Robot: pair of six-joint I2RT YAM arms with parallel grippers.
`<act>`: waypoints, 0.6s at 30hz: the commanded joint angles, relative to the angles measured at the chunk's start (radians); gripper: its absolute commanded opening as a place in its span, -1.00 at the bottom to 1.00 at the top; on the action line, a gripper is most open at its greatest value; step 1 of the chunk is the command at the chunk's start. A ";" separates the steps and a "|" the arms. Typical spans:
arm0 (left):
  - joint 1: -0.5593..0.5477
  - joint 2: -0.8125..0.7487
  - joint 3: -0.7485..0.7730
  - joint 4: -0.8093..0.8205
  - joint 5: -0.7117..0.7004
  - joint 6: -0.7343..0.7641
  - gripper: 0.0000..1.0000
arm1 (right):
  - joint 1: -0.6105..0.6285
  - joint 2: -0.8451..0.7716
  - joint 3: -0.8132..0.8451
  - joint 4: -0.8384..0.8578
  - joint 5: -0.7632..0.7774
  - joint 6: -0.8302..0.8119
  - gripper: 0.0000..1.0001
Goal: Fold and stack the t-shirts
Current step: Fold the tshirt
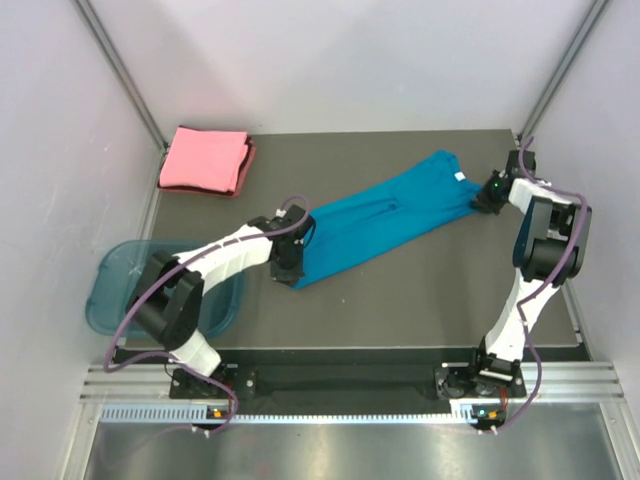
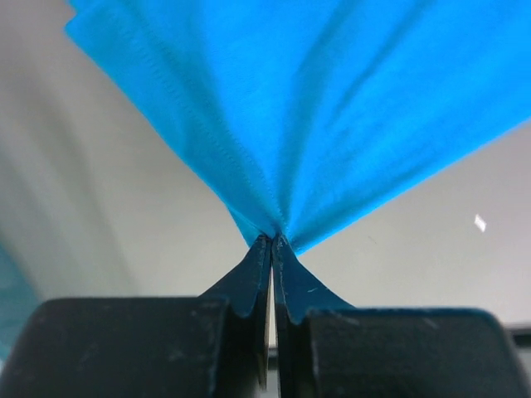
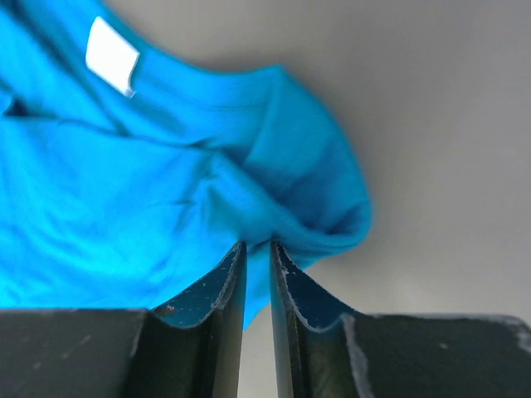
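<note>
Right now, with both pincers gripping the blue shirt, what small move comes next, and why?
Probably open the left pincer and let go of the teal shirt: it lies stretched long between both shut pincers, while the pink shirt already sits folded.

You've got two matching arms up top: left arm (image 1: pixel 225 245) and right arm (image 1: pixel 517 305), white shells, black joints, each trailing a purple-grey cable (image 1: pixel 128 312). Green light (image 1: pixel 495 185) on the right wrist. Right fingers (image 3: pixel 199 311) black, edges chipped pale; left fingers (image 2: pixel 249 286) cleaner.
</note>
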 commanded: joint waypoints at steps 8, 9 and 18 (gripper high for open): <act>-0.086 -0.176 -0.135 0.081 0.105 -0.192 -0.56 | -0.038 -0.111 0.051 -0.070 0.079 -0.067 -0.61; -0.086 -0.178 -0.126 0.048 0.058 -0.187 -0.53 | -0.038 -0.122 0.038 -0.059 0.061 -0.064 -0.61; -0.084 -0.172 -0.003 0.048 0.021 -0.098 -0.46 | -0.005 -0.132 -0.061 0.075 -0.102 0.069 -0.70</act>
